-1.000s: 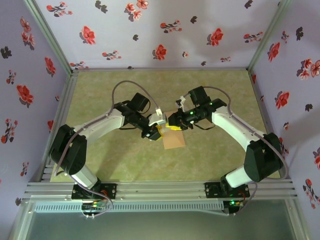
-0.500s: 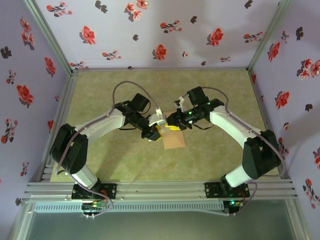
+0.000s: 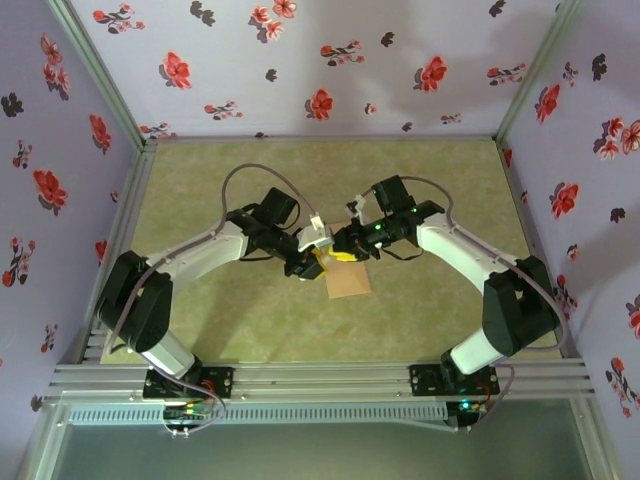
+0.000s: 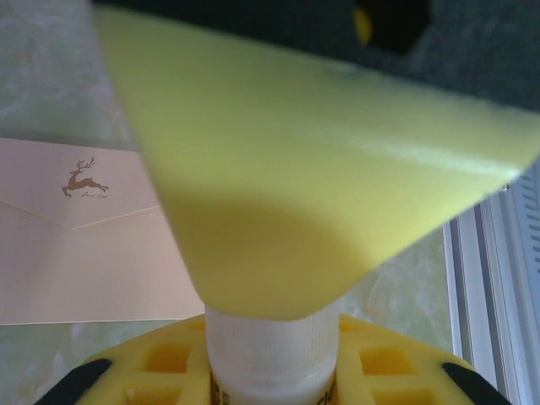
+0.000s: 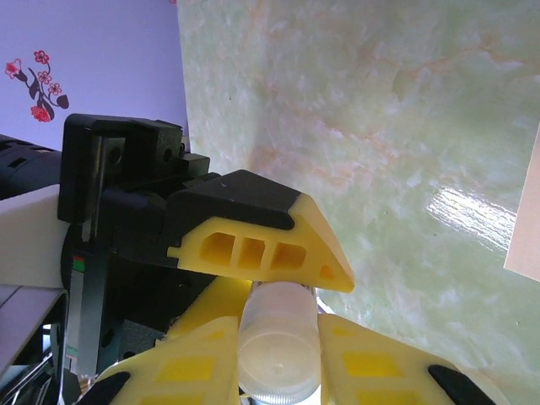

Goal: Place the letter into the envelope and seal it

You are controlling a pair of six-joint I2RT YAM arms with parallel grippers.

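Note:
The tan envelope (image 3: 347, 281) lies flat at the table's middle, its flap down and a small deer mark (image 4: 83, 180) on it. The letter is out of view. Well above the envelope's left edge the two grippers meet on one white stick (image 4: 270, 359). My left gripper (image 3: 311, 263) (image 4: 270, 325) is shut on the stick's ribbed body. My right gripper (image 3: 345, 250) (image 5: 278, 325) is shut on its translucent cap (image 5: 278, 364). A yellow finger of the right gripper (image 4: 321, 169) fills the top of the left wrist view. A left finger (image 5: 261, 249) lies across the cap in the right wrist view.
Green marbled tabletop (image 3: 220, 180) surrounds the envelope. Flowered walls (image 3: 300, 60) close in the back and both sides. An aluminium rail (image 3: 320, 375) runs along the near edge by the arm bases. A corner of the envelope (image 5: 528, 221) shows at the right edge of the right wrist view.
The right arm has crept a little to the left toward the left gripper. The left arm and the envelope have stayed in place.

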